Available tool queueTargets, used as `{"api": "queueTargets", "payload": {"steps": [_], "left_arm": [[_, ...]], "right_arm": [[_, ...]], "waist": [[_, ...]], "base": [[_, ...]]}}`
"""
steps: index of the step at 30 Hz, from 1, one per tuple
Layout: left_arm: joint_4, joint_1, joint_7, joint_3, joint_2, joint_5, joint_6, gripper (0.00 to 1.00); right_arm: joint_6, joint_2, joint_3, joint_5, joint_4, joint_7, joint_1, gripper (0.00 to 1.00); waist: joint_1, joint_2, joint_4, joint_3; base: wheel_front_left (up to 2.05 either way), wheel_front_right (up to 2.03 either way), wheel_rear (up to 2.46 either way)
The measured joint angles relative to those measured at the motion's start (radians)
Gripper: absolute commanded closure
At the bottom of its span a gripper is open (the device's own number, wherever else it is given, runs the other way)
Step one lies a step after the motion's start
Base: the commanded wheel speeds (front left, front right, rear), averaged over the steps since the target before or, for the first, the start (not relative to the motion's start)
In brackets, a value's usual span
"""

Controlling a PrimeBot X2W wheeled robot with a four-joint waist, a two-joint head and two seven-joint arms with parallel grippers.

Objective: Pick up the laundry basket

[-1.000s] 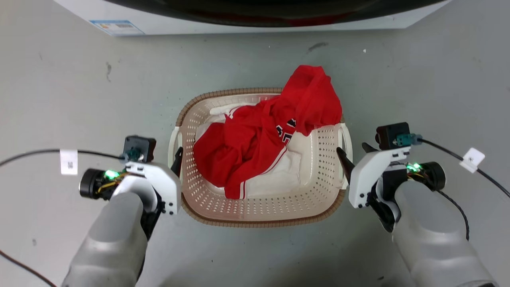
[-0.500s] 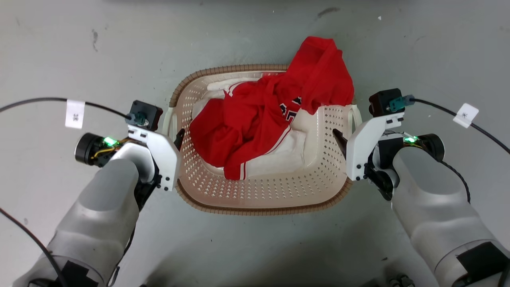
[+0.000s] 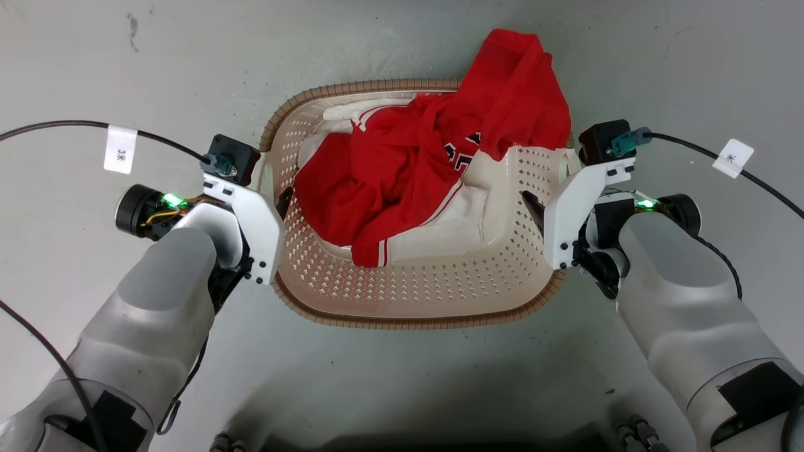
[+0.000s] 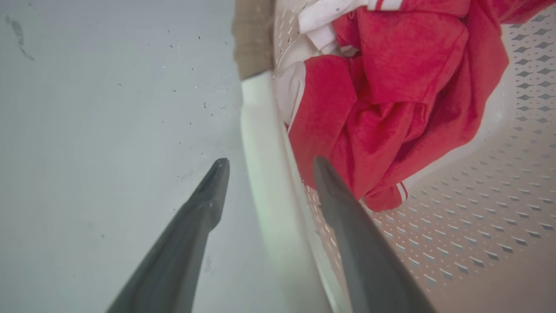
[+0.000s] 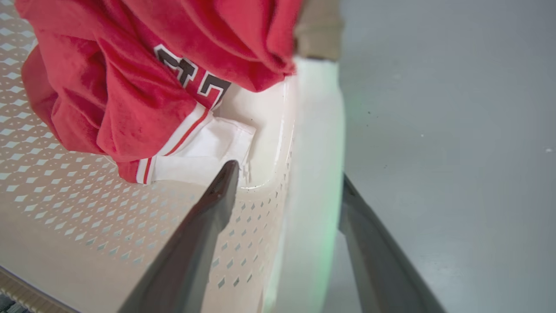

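The shallow cream perforated plastic laundry basket [image 3: 414,295], holding red and white clothes [image 3: 402,182], sits on the grey floor [image 3: 94,69]. The left gripper [image 4: 265,167] and the right gripper [image 5: 286,171] each straddle a white side handle, jaws parted, one finger inside the wall, one outside.

The floor [image 3: 402,37] is smooth grey concrete, pale and slightly glossy, and it runs to every edge of the head view. A dark smudge [image 3: 132,25] marks it near the top left corner, and tiny dark specks are scattered over it, clearest in the left wrist view [image 4: 191,87]. Light falls evenly from above, soft and cool. A broad dim shadow [image 3: 402,402] lies across the floor along the bottom of the head view. In the right wrist view the floor [image 5: 456,108] shows plain grey, with a faint pale fleck or two.
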Motion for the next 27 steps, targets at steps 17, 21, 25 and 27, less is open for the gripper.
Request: {"api": "queueTargets", "payload": {"steps": [17,21,25,27], "left_arm": [[-0.013,-0.013,0.012,-0.126,0.003,-0.18,-0.002,1.0],[-0.034,-0.003,0.047,-0.165,0.014,-0.233,-0.001,1.0],[-0.071,0.013,0.106,-0.208,0.034,-0.298,-0.001,1.0],[-0.096,0.024,0.144,-0.23,0.048,-0.336,-0.001,1.0]], "right_arm": [[-0.002,0.002,0.046,0.029,0.036,-0.003,-0.011,1.0],[-0.002,0.003,0.047,0.02,0.042,0.048,-0.009,1.0],[-0.002,0.003,0.046,0.01,0.045,0.137,-0.002,1.0],[-0.001,0.003,0.043,-0.002,0.046,0.19,0.005,1.0]], "waist": [[0.0,0.0,0.005,-0.013],[0.0,0.0,0.003,-0.052],[0.0,0.0,0.001,-0.112],[0.0,0.0,0.001,-0.147]], "base": [[0.0,0.0,0.0],[0.0,0.0,0.0],[0.0,0.0,0.0],[0.0,0.0,0.0]]}}
